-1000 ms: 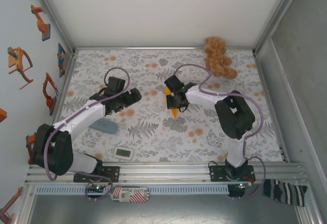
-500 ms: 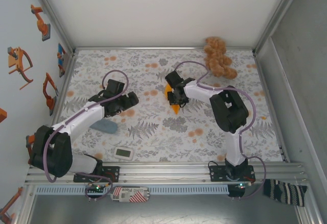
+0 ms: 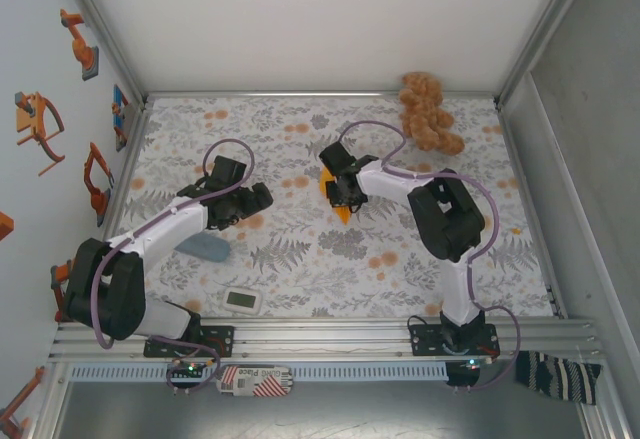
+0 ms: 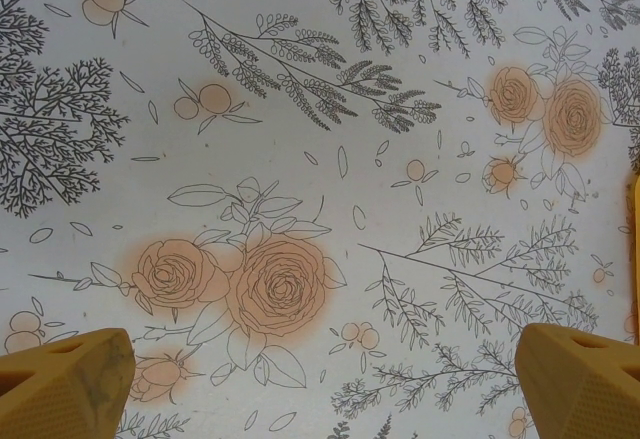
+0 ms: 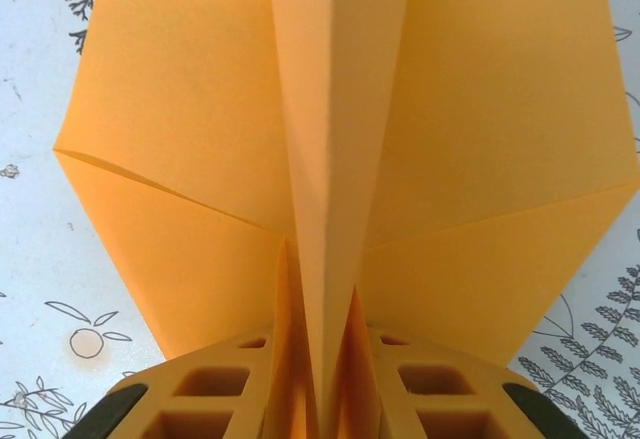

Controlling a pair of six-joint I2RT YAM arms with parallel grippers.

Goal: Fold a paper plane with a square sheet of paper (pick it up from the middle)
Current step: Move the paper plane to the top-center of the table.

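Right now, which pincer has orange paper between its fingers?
The right pincer: its fingers flank the centre fold of the paper plane. The left pincer hangs open over bare cloth.

**A:** Is any lettering being picked up from the top view?

**B:** One word, "Place", is made out on a small red-striped white label (image 3: pixel 255 380). It is seen lying just below the aluminium rail (image 3: pixel 330 339) at the near edge. The letters before that word are too small to be read.

**A:** And the little white display unit (image 3: pixel 243 301) on the table (image 3: pixel 300 269)?

**B:** Its screen is too small for any digits to be read.
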